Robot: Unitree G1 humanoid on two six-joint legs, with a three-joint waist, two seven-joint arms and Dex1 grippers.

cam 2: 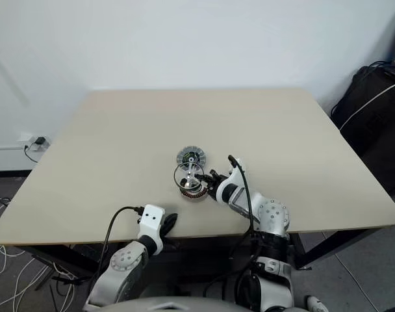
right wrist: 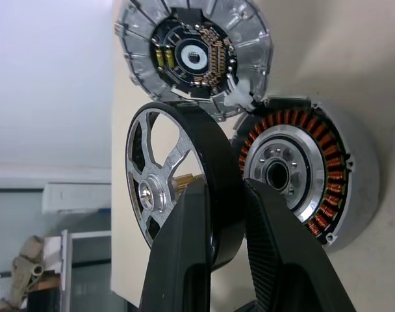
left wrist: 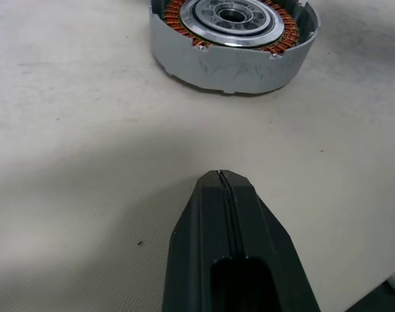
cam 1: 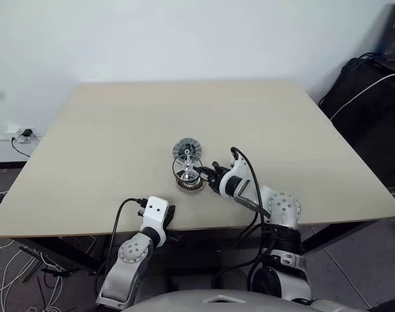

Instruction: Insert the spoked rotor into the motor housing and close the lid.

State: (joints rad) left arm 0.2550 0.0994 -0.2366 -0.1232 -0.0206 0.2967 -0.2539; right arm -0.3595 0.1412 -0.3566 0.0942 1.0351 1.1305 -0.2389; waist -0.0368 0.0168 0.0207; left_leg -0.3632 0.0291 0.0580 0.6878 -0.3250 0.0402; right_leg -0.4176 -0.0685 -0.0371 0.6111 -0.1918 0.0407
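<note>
1. Writing: no brand, label or lettering can be read on any of the parts.
2. Right gripper (right wrist: 214, 214) clamps the dark rim of the spoked rotor (right wrist: 178, 188) between its two black fingers (right wrist: 184, 260); the wheel stands on edge, its silver spokes and shiny hub turned sideways.
3. Rotor hangs just above the motor housing (cam 1: 191, 184), which sits on the pale table (cam 1: 106, 143) near the front edge; the copper windings around its pale centre face up.
4. Lid (cam 1: 188, 149) lies flat on the table just behind the housing, ribbed face and dark centre upward, its rim close to the housing's wall.
5. Left gripper (left wrist: 225, 188) has its fingers pressed together with nothing between them; it hovers low at the front edge of the table, pointing toward the housing, well short of it.
</note>
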